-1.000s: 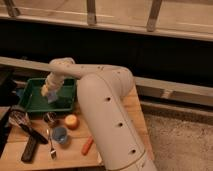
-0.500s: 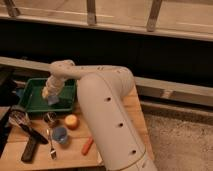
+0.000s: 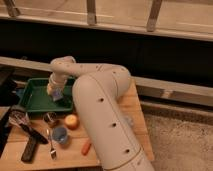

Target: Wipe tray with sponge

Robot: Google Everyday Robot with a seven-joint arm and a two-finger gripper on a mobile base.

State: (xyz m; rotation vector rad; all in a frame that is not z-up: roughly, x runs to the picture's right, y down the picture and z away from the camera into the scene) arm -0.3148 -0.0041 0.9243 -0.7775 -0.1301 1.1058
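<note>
Little has moved over the last second: the end effector (image 3: 55, 93) stays low over the tray (image 3: 31, 101), having drifted only slightly toward the tray's right side. Its fingers are closed, and a small blue patch above them is part of the hand, held above the tray floor. Whether the fingers hide a sponge cannot be told, as no outline of one can be made out. The hand is over the right half of the tray, near the right rim.

Above the end effector the wrist rises almost straight up, bends at a rounded joint and runs right into the thick white arm (image 3: 100, 102). The arm sweeps down across the middle of the view and covers the tray's right rim and part of the surface (image 3: 132, 107).

The green tray lies at the back left of the wooden surface, and the rest of its floor shows bare green. In front of it stands a small metal cup (image 3: 50, 119), with a round orange-yellow fruit (image 3: 71, 121) just beside it on the right. A wire whisk (image 3: 18, 120) lies to the left of the cup, its dark handle angled toward the front. Nearer the front edge are a small blue cup (image 3: 60, 134), a fork (image 3: 51, 149) just beside it on the left and a black-handled utensil (image 3: 29, 149) further left. A small orange item (image 3: 86, 147) lies close against the arm.

Right of the surface is a speckled floor (image 3: 180, 142). A dark wall with a pale ledge (image 3: 170, 87) runs behind.
</note>
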